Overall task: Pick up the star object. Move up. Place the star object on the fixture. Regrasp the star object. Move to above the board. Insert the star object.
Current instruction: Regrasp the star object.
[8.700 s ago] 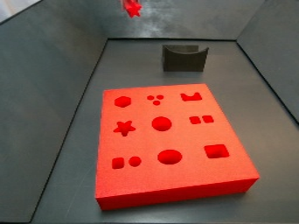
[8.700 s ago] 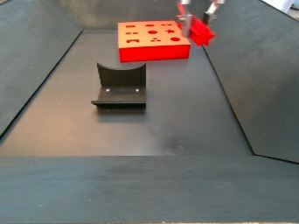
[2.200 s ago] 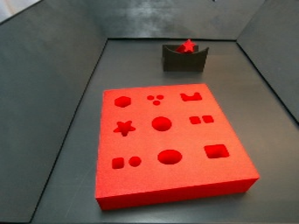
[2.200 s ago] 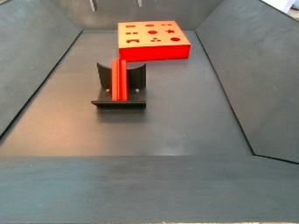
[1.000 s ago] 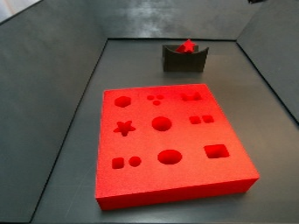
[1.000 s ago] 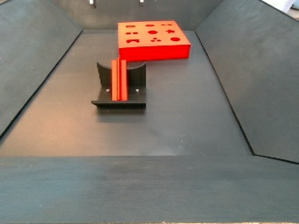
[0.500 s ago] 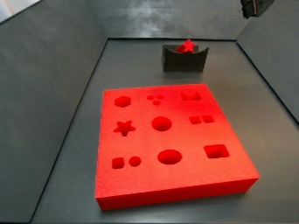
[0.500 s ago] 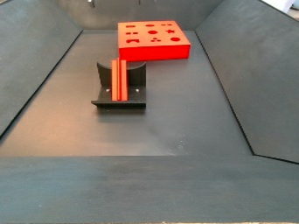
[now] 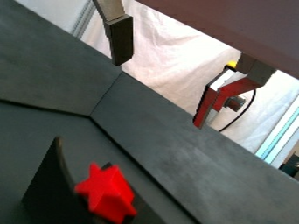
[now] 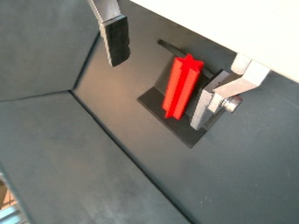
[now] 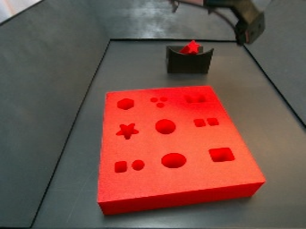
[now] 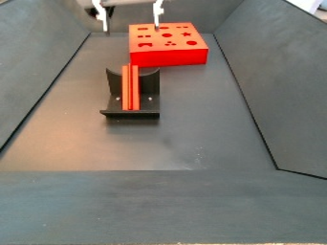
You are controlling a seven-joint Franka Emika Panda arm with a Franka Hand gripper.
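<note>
- So the star object point(image 12: 130, 88) rests in the fixture point(image 12: 130, 109), free of any grasp (placing looks done).
- Regrasping, moving above the board point(image 12: 167, 45) and inserting are left.
- Above the fixture, on its board-ward side, hangs the gripper point(image 12: 128, 13), jaws spread and empty, its fingers point(image 10: 114, 38) apart.
</note>
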